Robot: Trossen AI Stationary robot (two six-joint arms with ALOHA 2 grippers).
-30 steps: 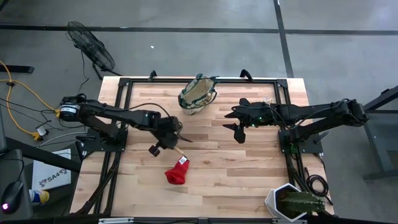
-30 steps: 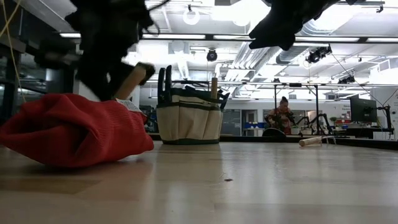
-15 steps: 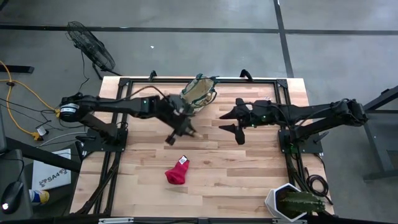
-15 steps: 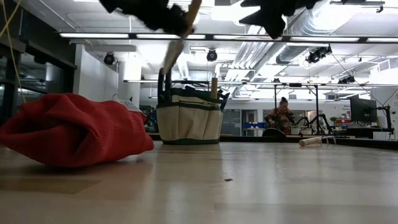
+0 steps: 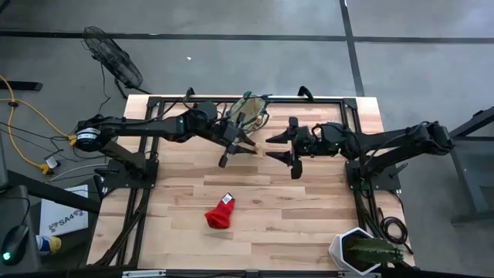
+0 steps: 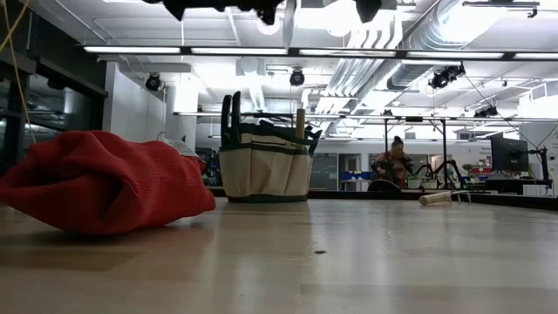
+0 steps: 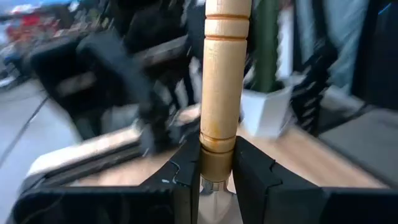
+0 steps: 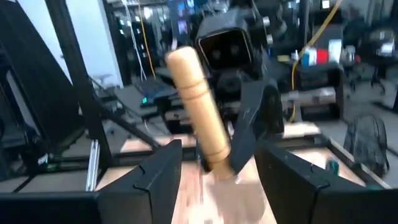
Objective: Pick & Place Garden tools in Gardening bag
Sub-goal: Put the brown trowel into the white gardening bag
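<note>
Gripping the wooden handle (image 7: 219,93) of a garden hand tool, my left tool (image 7: 216,180) has both fingers clamped on it low down, just above the metal neck, with the long turned part standing free beyond the fingers. I judge this thing stiff and fairly light, with most of its weight at the metal end, which I cannot see from here. The smooth varnished wood may twist in a narrow pinch, so a hold near the neck, as now, looks soundest to me.

Just beyond the handle's free end waits my right tool (image 5: 279,148), its fingers partly open and holding nothing; in its own view the handle (image 8: 199,106) points almost straight into the gap between them.

Just beside my left tool, on its far side, stands the bag (image 5: 248,112), soft canvas with an open mouth, already carrying upright handles. It will give if nudged, so I would lower the stiff tool in from above.

Farther off, well apart from both tools, the red cloth (image 5: 220,213) lies on the bench (image 5: 309,216): limp and light, best pinched at a fold.
</note>
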